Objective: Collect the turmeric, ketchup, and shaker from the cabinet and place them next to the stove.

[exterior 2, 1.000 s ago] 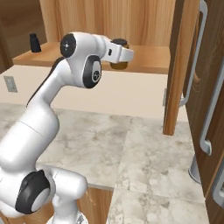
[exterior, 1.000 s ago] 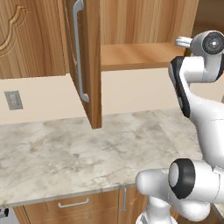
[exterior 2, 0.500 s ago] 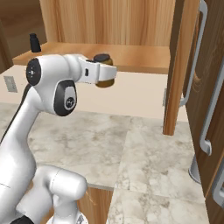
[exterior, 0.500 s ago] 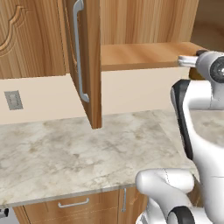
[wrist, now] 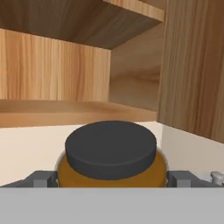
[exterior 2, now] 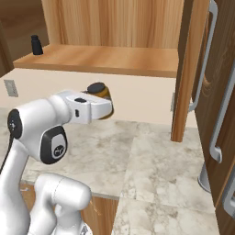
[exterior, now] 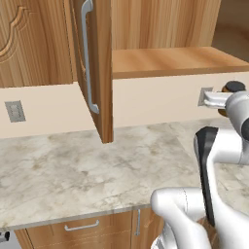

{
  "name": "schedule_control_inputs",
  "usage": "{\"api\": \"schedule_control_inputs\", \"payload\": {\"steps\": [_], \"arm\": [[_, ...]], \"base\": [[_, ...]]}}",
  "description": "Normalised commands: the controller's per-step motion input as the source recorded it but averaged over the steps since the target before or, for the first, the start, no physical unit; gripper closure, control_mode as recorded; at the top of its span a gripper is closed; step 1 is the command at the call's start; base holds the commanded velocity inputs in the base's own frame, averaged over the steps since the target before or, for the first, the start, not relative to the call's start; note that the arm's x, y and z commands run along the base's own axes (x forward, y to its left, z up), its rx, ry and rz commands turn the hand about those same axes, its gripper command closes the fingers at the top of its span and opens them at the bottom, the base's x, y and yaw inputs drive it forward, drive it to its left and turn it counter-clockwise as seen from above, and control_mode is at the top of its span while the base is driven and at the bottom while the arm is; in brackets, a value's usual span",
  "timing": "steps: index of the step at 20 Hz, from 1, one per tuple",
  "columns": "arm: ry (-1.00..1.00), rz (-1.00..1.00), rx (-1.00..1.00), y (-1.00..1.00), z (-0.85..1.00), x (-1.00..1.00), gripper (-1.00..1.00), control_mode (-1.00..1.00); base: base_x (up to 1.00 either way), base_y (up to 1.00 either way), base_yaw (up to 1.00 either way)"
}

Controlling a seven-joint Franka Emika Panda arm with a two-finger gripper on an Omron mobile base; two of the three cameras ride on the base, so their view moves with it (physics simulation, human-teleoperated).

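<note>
Turmeric (wrist: 111, 164) jar sits gripped between the hand (wrist: 112, 179) fingers, spread wide around it, held in the air above the marble bench (exterior 2: 156, 165), below the cabinet (exterior 2: 110, 59) shelf. Small dark bottle (exterior 2: 36, 45) on shelf's far left.

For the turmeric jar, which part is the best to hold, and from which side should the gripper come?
Grip the round glass body just under the dark lid, coming in level from the side. The turmeric stands upright, and its straight wall gives both fingers a firm seat. The gripper already holds it this way, one finger on each side.
</note>
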Motion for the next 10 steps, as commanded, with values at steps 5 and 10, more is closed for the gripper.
{"api": "schedule_control_inputs", "payload": {"steps": [5,10], "arm": [[0.04,-0.06,0.0,0.21,-0.12,-0.35,1.0,1.0],[0.0,0.0,0.0,0.0,0.0,0.0,1.0,1.0]], "base": [[-0.09,0.09,-0.03],[-0.46,0.45,-0.15]]}}
